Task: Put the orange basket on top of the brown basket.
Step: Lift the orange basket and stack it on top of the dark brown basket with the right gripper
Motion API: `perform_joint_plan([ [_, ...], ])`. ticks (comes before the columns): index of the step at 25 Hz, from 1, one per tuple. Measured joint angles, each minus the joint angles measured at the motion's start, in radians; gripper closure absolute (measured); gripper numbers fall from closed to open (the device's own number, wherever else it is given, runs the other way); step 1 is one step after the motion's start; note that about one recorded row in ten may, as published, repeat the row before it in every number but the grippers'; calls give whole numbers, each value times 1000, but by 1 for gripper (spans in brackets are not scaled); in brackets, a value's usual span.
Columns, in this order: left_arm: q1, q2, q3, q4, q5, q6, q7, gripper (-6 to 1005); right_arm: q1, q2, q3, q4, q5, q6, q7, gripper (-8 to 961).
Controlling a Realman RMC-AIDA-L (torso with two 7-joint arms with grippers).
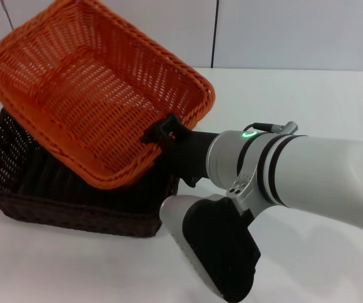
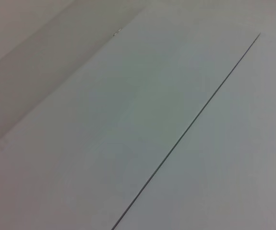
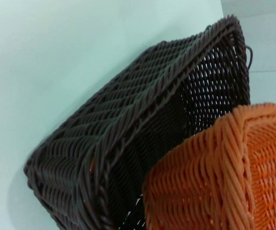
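The orange basket (image 1: 99,88) hangs tilted over the brown basket (image 1: 36,189), which sits on the white table at the left. My right gripper (image 1: 162,134) is shut on the orange basket's near right rim and holds it up, its lower corner over the brown basket's opening. The right wrist view shows the brown basket's woven side (image 3: 128,124) and a corner of the orange basket (image 3: 224,177) close to the camera. My left gripper is out of view; the left wrist view shows only a plain white surface with a thin dark seam.
The white table (image 1: 307,95) stretches to the right and front of the baskets. A pale wall with a dark vertical seam (image 1: 216,31) stands behind. My right arm (image 1: 307,177) crosses the lower right of the head view.
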Motion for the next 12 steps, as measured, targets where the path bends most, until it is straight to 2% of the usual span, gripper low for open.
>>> perform_joint_plan([
  [12, -1, 1, -2, 0, 0, -3, -6, 262, 0, -6, -9, 87, -2, 122, -66, 642],
])
